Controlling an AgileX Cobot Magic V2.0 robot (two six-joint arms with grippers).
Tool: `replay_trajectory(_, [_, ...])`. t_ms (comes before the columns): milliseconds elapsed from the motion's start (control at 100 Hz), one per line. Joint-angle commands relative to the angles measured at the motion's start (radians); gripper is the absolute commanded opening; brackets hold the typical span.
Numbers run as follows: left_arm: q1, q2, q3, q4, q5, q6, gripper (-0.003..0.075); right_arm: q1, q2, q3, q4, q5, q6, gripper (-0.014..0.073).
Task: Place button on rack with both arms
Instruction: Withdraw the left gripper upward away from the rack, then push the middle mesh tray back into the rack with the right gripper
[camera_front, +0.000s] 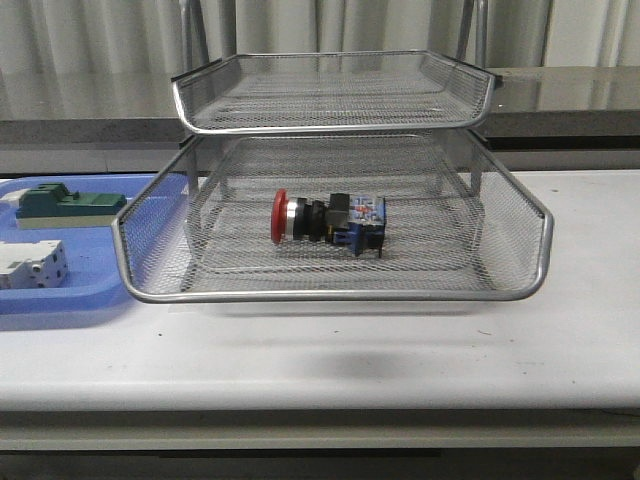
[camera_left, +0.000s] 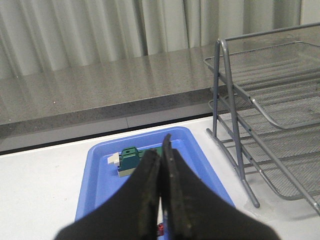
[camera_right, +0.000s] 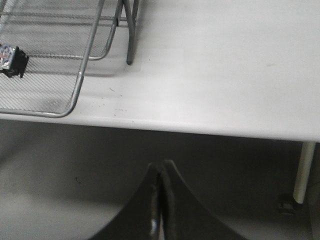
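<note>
- White tabletop (camera_front: 400, 350) lies bare beside the rack (camera_front: 330, 295).
- Button (camera_front: 328, 221) rests sideways in its lower tray.
- Left tool (camera_left: 161, 155) and right tool (camera_right: 159, 172) are both closed together, empty.

The button (camera_front: 328, 221) lies on its side in the lower tray of the rack (camera_front: 330, 292), red cap pointing left.

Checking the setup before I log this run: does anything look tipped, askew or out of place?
Only the button: it lies on its side in the rack's lower tray seen from the front, red cap toward the blue tray. Nothing looks spilled or damaged. Both claws, left and right, are shut and empty.
</note>
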Motion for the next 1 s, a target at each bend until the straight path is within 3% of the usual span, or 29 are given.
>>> replay_trajectory(0, [0.003,0.009,-0.027,-0.015,-0.081,-0.005,-0.002,-0.003,0.008,-0.033,0.032,-0.135,-0.004,-0.0071])
replay_trajectory(300, [0.003,0.009,-0.027,-0.015,-0.081,-0.005,-0.002,-0.001,0.192,-0.033,0.264,-0.224,-0.254,-0.0071])
replay_trajectory(680, [0.003,0.009,-0.027,-0.015,-0.081,-0.005,-0.002,0.002,0.49,-0.033,0.716,-0.222,-0.866,-0.0069])
replay_trajectory(990, [0.003,0.009,-0.027,-0.015,-0.081,-0.005,-0.002,0.193,0.637,-0.033,0.747,-0.277,-1.089,-0.0062])
